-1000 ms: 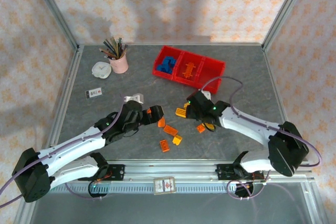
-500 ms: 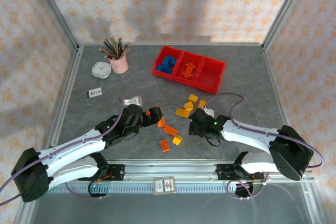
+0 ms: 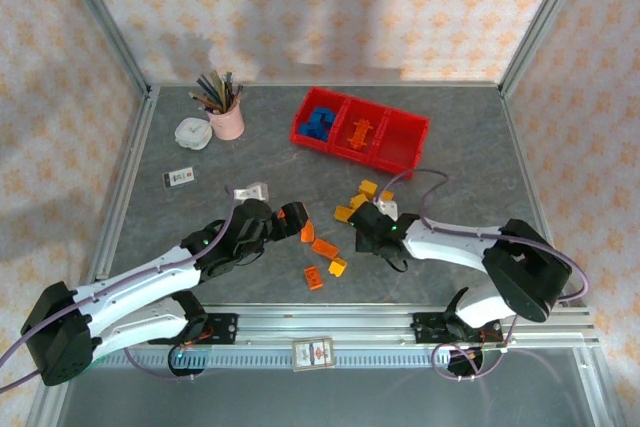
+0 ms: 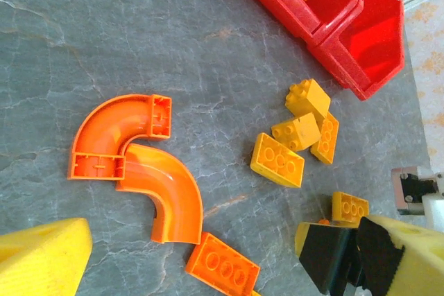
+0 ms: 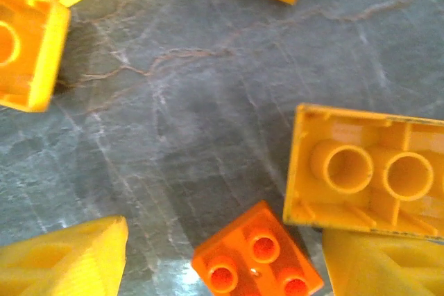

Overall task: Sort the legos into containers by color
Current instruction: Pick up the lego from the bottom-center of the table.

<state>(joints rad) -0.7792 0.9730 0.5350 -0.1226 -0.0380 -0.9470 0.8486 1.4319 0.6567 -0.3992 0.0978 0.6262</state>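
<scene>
Bricks [image 3: 345, 213], yellow and orange, lie loose on the counter [image 3: 460, 117] on the near side of the red bins [image 3: 402, 139]. Blue ones [image 3: 320, 124] sit in the bins' left compartment. Left hand [image 3: 294, 215] is spread wide above the loose bricks; right hand is partly open, down among them.

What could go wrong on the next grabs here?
The right gripper is open with an orange brick between its fingers and an upturned yellow brick right beside one finger; closing may pinch both. The open left gripper faces two touching curved orange pieces; lifting one may drag the other. In the top view the grippers sit close and could collide.
</scene>
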